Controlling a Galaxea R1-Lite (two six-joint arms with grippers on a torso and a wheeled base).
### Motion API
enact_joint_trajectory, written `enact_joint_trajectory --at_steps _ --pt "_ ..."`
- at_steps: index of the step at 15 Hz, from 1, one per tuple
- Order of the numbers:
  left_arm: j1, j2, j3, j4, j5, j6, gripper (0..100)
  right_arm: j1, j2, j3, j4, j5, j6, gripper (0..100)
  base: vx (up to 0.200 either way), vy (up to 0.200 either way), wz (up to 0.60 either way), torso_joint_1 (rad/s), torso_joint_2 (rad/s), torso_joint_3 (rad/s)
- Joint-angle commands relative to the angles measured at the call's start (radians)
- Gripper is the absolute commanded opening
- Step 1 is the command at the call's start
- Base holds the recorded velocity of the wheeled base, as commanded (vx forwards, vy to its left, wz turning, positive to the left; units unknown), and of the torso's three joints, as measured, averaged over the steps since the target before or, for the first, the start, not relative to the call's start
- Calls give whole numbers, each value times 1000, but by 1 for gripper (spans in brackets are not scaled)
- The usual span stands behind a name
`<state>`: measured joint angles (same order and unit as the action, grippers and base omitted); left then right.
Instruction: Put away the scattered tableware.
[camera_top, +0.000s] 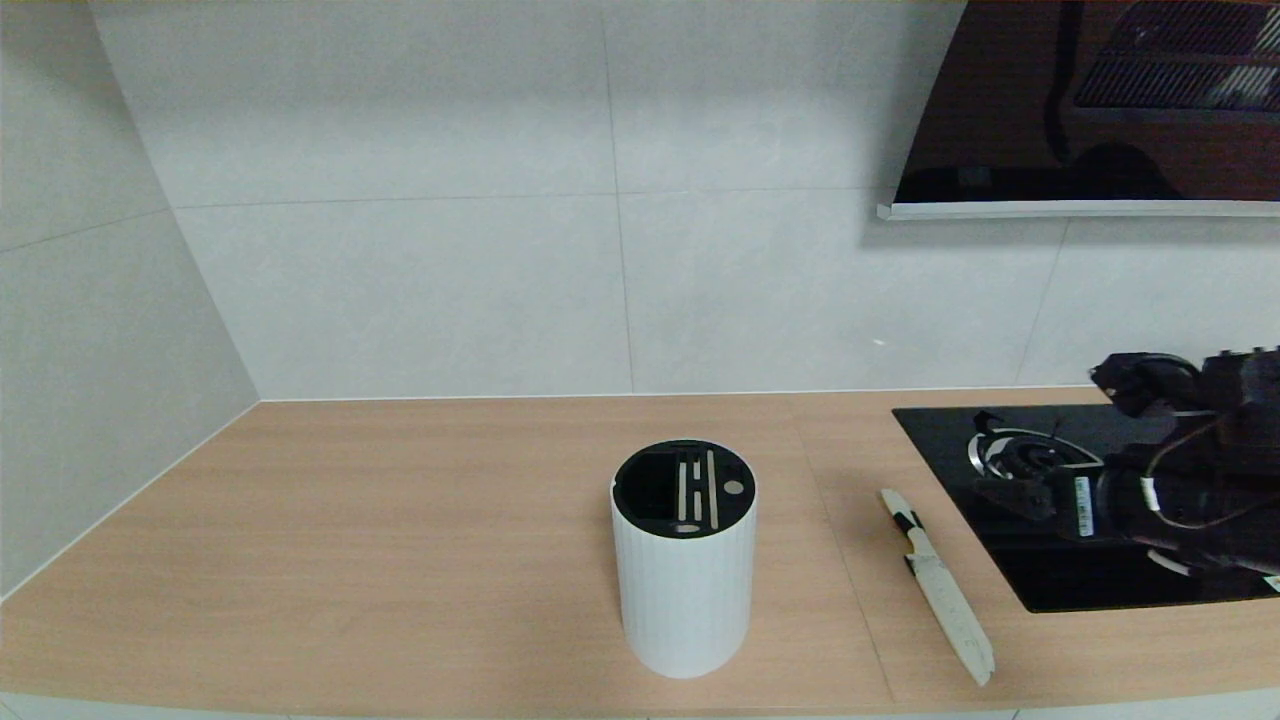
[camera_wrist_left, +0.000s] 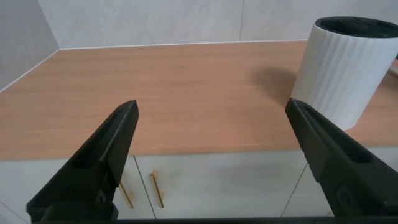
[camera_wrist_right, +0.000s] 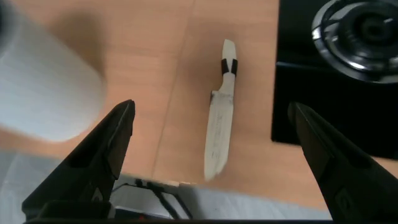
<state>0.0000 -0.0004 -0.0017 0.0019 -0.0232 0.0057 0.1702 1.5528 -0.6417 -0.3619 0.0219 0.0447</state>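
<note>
In the lower right of the head view, on the light wooden desk (camera_top: 400, 520), lies a long cream-white knife (camera_top: 938, 585) with black bands on its handle. It sits between the tall white ribbed holder with a black slotted top (camera_top: 683, 560) and the shiny black stove top (camera_top: 945, 430). It is close to the stove's edge but does not touch it.

The knife's long line runs from the upper left to the lower right of that view. The handle end points toward the wall, and the blade end is near the front edge of the desk.

My right gripper (camera_wrist_right: 211, 111) hangs above the desk with its jaws wide apart and nothing in them. In the right wrist view the knife (camera_wrist_right: 219, 134) shows in the gap between the two jaws. Its long line runs across the line from one jaw to the other. I think that is a good way to line up, because the jaws could go down and close on the thin sides.

My left gripper (camera_wrist_left: 211, 107) also has its jaws wide and holds nothing. It hangs out past the front edge of the desk, and the holder (camera_wrist_left: 342, 68) is off to one side of it. The knife is well apart from it.

So the right arm is the nearer one, and I would use it for the knife. The slots in the holder look like where the knife should go.
</note>
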Motion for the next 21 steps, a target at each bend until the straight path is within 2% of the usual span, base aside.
enact_joint_trajectory --at_steps 1,2,6,8,11,21 --pt "0 0 0 0 0 0 100 28 274 -65 -77 -43 -2 100 0 0 0 0 0 0" --pt "0 0 0 0 0 0 100 40 346 -81 -115 -74 0 100 0 0 0 0 0 0" --pt "0 0 0 0 0 0 100 43 550 -79 -313 -83 3 100 0 0 0 0 0 0" --pt "0 0 0 0 0 0 100 43 621 -79 -353 -86 3 100 0 0 0 0 0 0" --pt "0 0 0 0 0 0 100 43 701 -98 -417 -152 4 100 0 0 0 0 0 0" --pt "0 0 0 0 0 0 100 37 759 -104 -420 -178 6 100 0 0 0 0 0 0"
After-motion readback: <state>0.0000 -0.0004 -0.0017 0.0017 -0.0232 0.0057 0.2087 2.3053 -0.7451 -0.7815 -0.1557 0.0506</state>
